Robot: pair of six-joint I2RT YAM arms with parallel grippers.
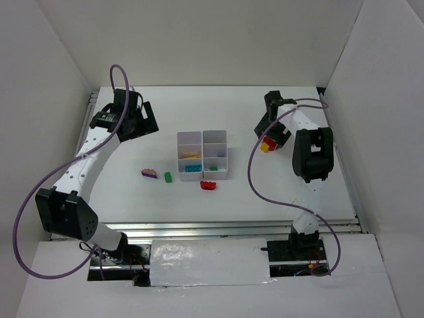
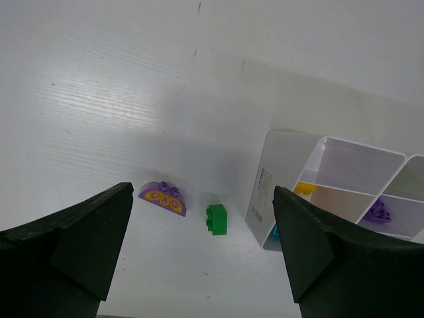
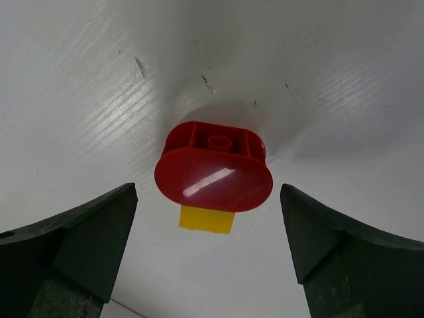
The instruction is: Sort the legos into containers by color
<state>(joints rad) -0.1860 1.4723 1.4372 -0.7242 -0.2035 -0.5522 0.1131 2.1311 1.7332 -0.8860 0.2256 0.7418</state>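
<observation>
The white six-compartment containers (image 1: 202, 132) stand mid-table; a yellow lego (image 1: 191, 158) and a teal lego (image 1: 193, 169) lie in the left compartments. A purple lego (image 1: 149, 173), a green lego (image 1: 168, 177) and a red lego (image 1: 209, 185) lie on the table in front. My left gripper (image 1: 147, 120) hangs open, high and back-left of them; its view shows the purple lego (image 2: 162, 198), green lego (image 2: 216, 218) and containers (image 2: 265, 185) ahead of the left gripper (image 2: 203, 192). My right gripper (image 1: 268, 136) is open around a rounded red lego (image 3: 213, 173) touching a yellow lego (image 3: 207, 219), fingers apart from both.
White walls close in the table on the left, back and right. A purple cable loops from each arm over the table. In the left wrist view a yellow piece (image 2: 304, 189) and a purple piece (image 2: 379, 212) lie in the compartments.
</observation>
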